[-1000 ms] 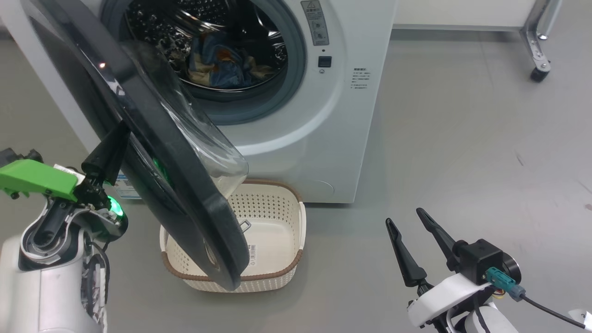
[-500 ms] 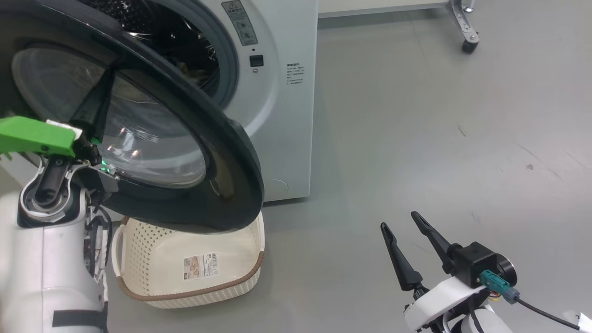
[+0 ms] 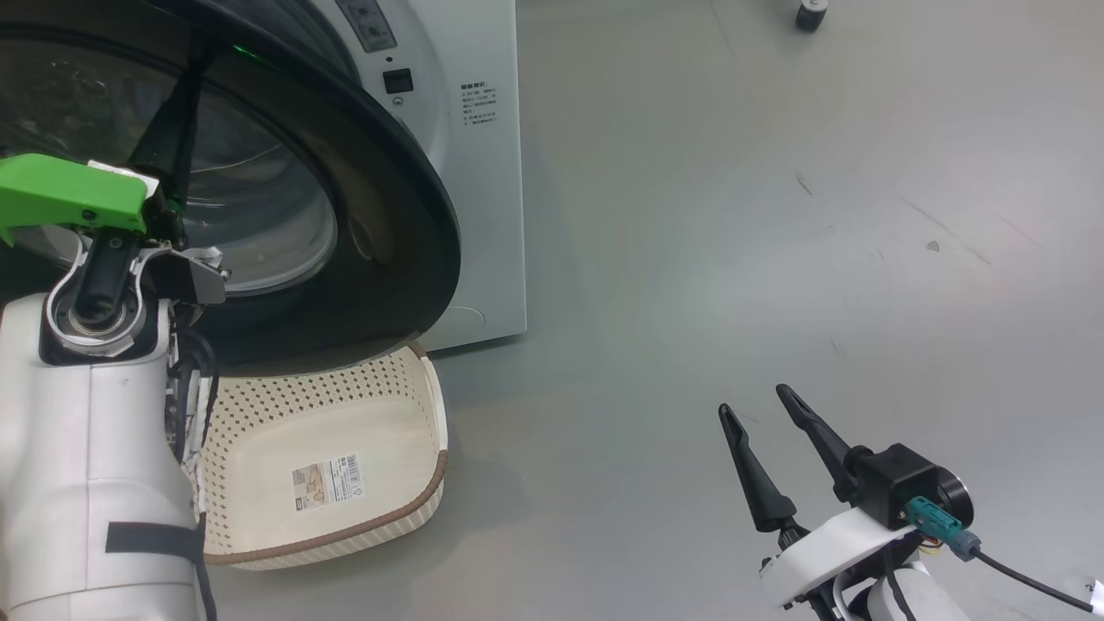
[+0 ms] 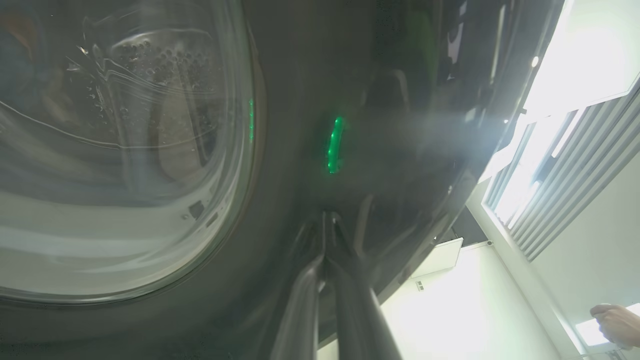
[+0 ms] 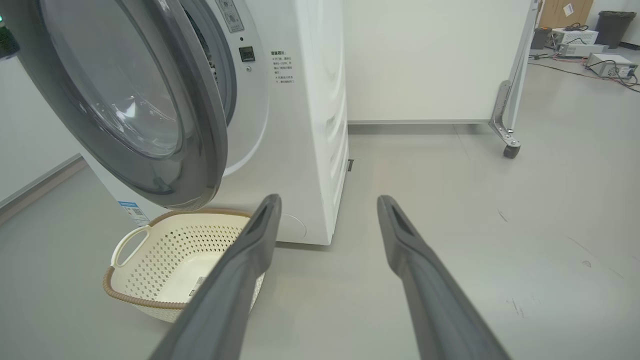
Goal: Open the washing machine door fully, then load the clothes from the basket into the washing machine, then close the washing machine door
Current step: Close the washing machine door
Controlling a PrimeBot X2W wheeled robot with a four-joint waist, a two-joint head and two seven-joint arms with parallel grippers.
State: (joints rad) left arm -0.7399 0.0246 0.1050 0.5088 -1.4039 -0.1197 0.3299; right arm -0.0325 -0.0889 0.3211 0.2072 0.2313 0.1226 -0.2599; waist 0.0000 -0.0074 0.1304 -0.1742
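The left claw (image 4: 327,216) was pinched shut, and its tips touched the shiny black rim of the washing machine door (image 3: 418,207). The door stood partly open, at a slant to the front of the washing machine (image 3: 487,216). The basket (image 3: 362,528) sat on the floor (image 3: 733,216) just under the door, right by the machine. The right claw (image 3: 753,400) hung over the floor, well away from the basket, fingers spread wide and holding nothing.
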